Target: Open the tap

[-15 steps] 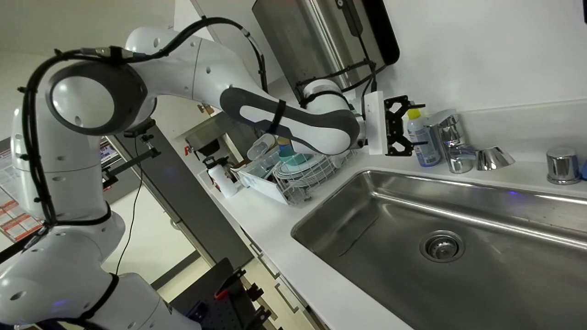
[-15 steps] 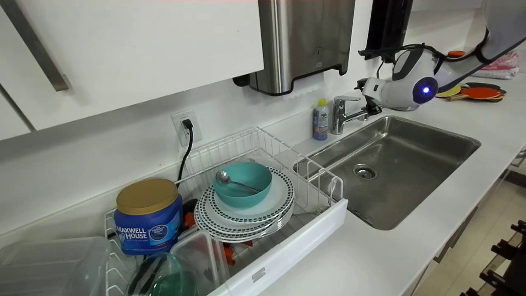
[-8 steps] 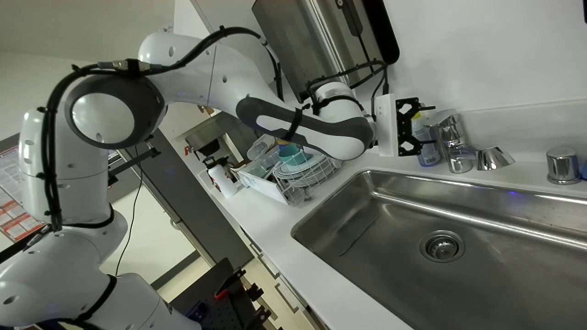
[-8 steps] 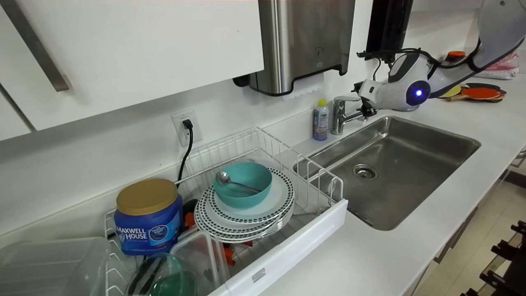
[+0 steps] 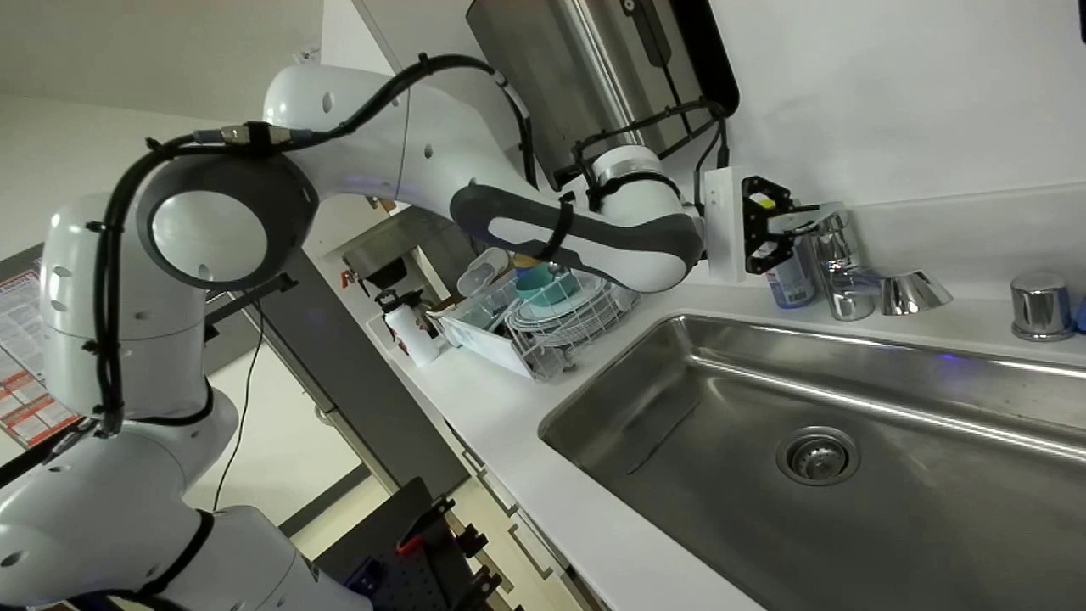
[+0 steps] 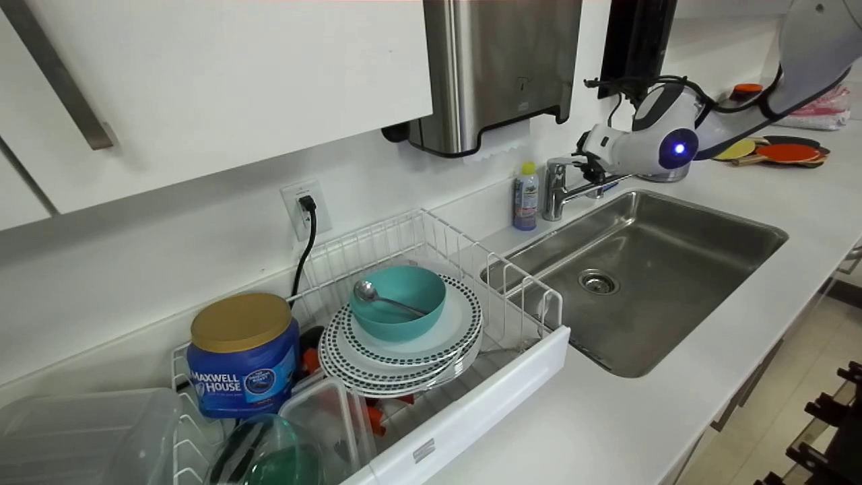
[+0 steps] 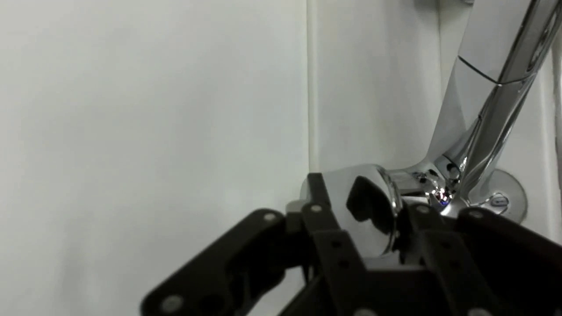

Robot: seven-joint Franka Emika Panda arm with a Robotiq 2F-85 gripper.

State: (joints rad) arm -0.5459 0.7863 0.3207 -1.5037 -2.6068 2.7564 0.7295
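The chrome tap [image 5: 848,297] stands behind the sink, its spout [image 5: 915,294] reaching over the basin's back edge. My gripper [image 5: 817,217] is at the tap's lever handle, its narrowed jaws to either side of it. From the wrist, one dark finger [image 7: 318,193] overlaps the near end of the chrome handle [image 7: 344,219], while the opposite finger [image 7: 423,221] lies along its right edge. The handle fills most of the gap. Whether both pads press on it is too dark to make out. In an exterior view the arm hides part of the tap [image 6: 553,195].
A bottle with a yellow cap [image 6: 525,202] stands close beside the tap, partly behind the gripper in an exterior view. The steel basin [image 5: 747,509] lies in front. A steel dispenser [image 6: 505,67] hangs above, and a chrome cylinder [image 5: 1041,307] and a dish rack [image 6: 498,397] flank the tap.
The arm has moved in toward the tap, bringing the gripper to its handle. The jaws, wide apart before, have drawn much closer together around it. The tap looks the same.
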